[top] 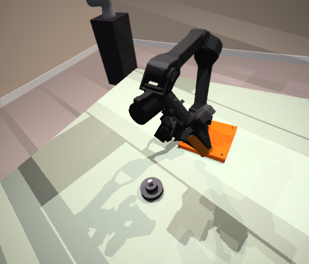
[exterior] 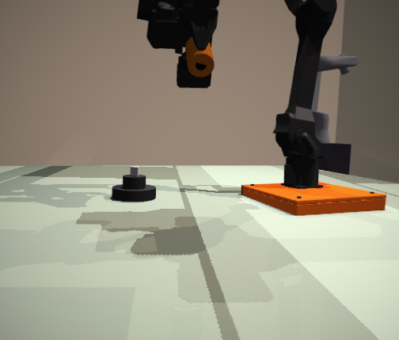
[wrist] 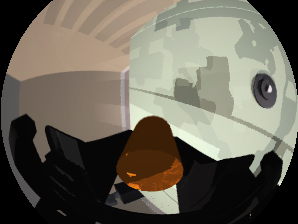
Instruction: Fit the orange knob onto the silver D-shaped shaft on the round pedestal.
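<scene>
My gripper (top: 202,147) (exterior: 200,48) (wrist: 152,137) is shut on the orange knob (top: 198,145) (exterior: 191,53) (wrist: 150,147), high above the table. The knob is tilted, and its underside faces the exterior view, where the dark hole (exterior: 200,66) shows with a flat edge. The round dark pedestal (top: 144,194) (exterior: 119,193) (wrist: 258,98) stands on the table, left of the held knob in the top and exterior views and at the right in the wrist view. The short silver shaft (top: 150,182) (exterior: 134,171) (wrist: 269,89) stands upright on it, bare. Its flat side cannot be made out clearly.
The arm's orange base plate (top: 225,136) (exterior: 345,194) lies to the right of the pedestal. A tall black box (top: 112,50) with a grey device on top stands beyond the table's edge. Arm shadows fall across the table around the pedestal.
</scene>
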